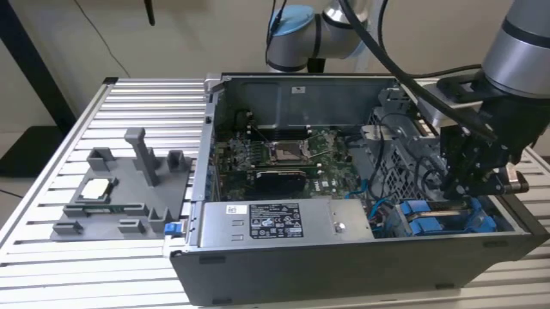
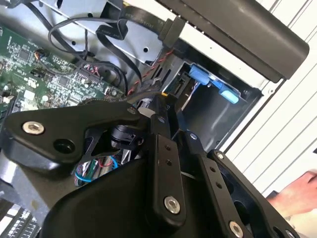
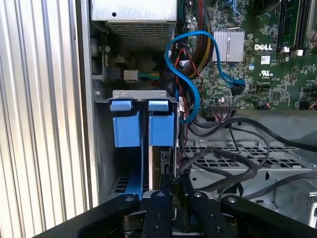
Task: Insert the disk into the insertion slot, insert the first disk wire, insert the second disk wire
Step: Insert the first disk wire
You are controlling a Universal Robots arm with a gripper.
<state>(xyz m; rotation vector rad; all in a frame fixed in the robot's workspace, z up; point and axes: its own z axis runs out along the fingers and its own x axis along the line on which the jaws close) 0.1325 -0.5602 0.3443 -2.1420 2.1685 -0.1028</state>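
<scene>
In the exterior view we see the gripper (image 1: 468, 187) lowered into the open computer case (image 1: 344, 283), just above the disk (image 1: 427, 217). In the second wrist view its fingers (image 2: 161, 129) are drawn close together. In the first wrist view the disk sits on edge in the insertion slot (image 3: 141, 94). Black cables (image 3: 237, 163) run towards the fingertips, and we cannot tell whether they pinch one.

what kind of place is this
Likely a robotics lab bench: an open computer case on a slatted metal table, a robot arm reaching into it, a grey fixture beside it.
</scene>
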